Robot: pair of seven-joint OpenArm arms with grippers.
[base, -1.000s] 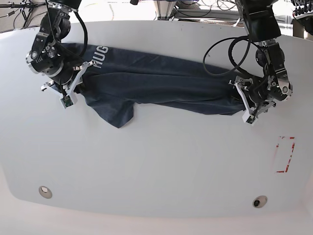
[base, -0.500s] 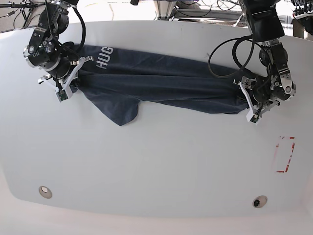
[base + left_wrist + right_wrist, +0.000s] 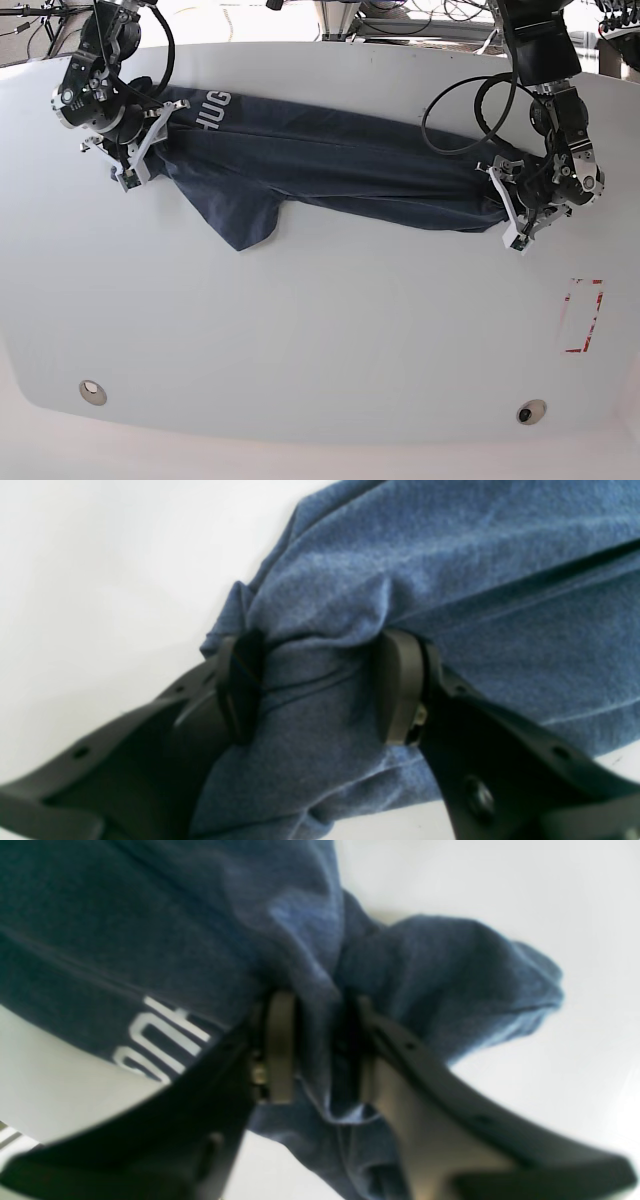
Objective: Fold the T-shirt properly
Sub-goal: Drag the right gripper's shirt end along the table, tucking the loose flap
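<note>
Stretching across one table (image 3: 320,330), one T-shirt (image 3: 330,170), apparently clamped at both ends by two pincers (image 3: 140,150) (image 3: 512,212).

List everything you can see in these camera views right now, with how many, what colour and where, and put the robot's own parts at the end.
T-shirt: one, dark navy with white lettering, stretched in a bunched band across the far half of the table, one flap hanging toward the near side.
Table: one, white, fills the base view.
Red marking: one, red outline, on the table's right side in the base view.
Round fittings: two, metallic, near the table's front edge, one at each side.
Cables: black, looping by the arm on the base view's right.
Left gripper: one, dark fingers, fabric bunched between them.
Right gripper: one, fabric between its fingers beside the lettering.
</note>
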